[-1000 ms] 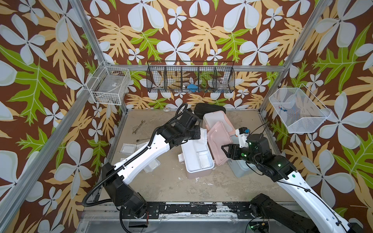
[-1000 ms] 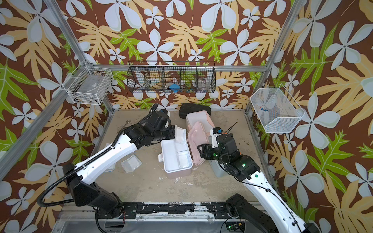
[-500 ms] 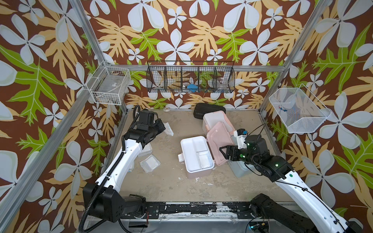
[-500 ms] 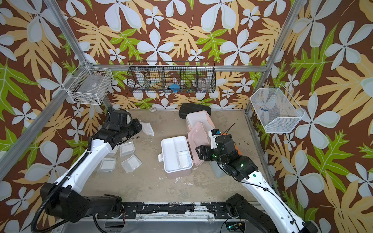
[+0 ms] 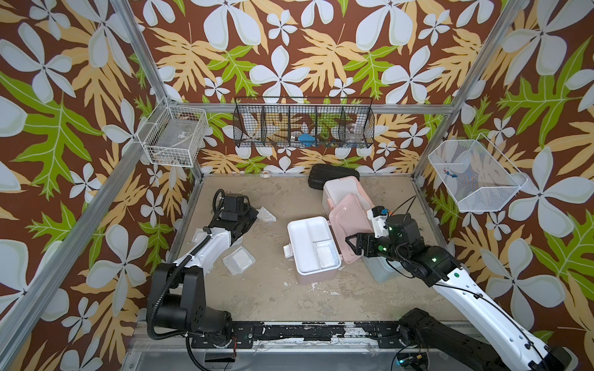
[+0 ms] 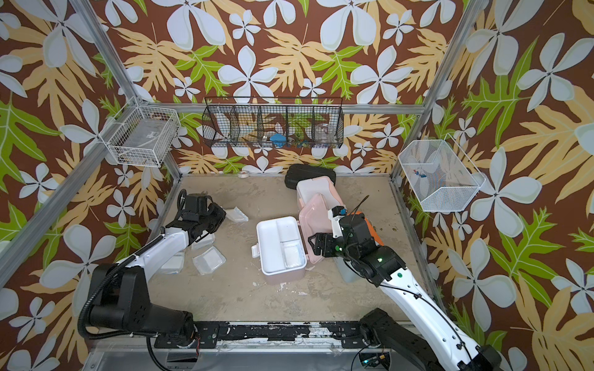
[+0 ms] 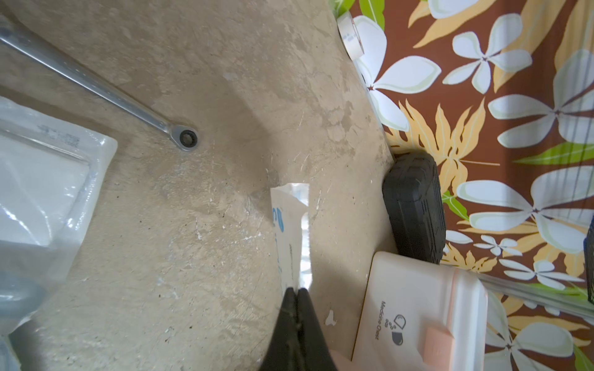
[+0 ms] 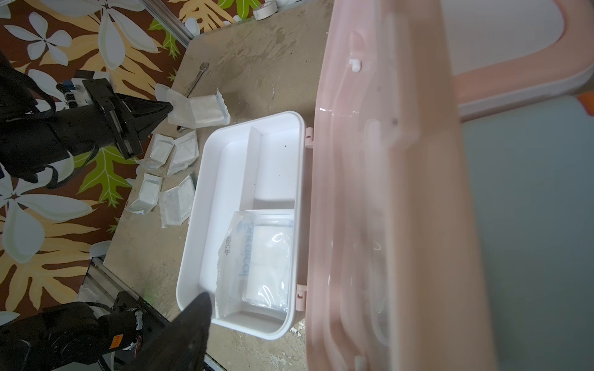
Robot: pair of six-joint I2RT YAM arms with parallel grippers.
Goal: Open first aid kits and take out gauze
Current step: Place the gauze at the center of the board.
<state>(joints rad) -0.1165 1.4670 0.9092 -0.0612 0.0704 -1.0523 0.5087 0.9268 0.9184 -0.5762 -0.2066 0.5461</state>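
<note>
Jaws of the left gripper (image 7: pixel 297 290) are pressed shut on the edge of one gauze packet (image 7: pixel 291 231), held left of centre in both top views. Jaws of the right gripper (image 5: pixel 353 245) stand wide and grip nothing. One finger (image 8: pixel 193 324) shows clear of the open pink lid (image 8: pixel 379 192); the other is out of sight. First aid kits number three: the open white-and-pink kit (image 5: pixel 310 247) at centre, a white-and-peach kit (image 5: pixel 340 189) above it, and a light blue kit (image 5: pixel 381 273) under the right arm. Gauze numbers six in the right wrist view: the one held, four loose packets (image 8: pixel 176 205) lying on the tabletop (image 5: pixel 279 302), and a last packet (image 8: pixel 260 257) inside the open kit.
</note>
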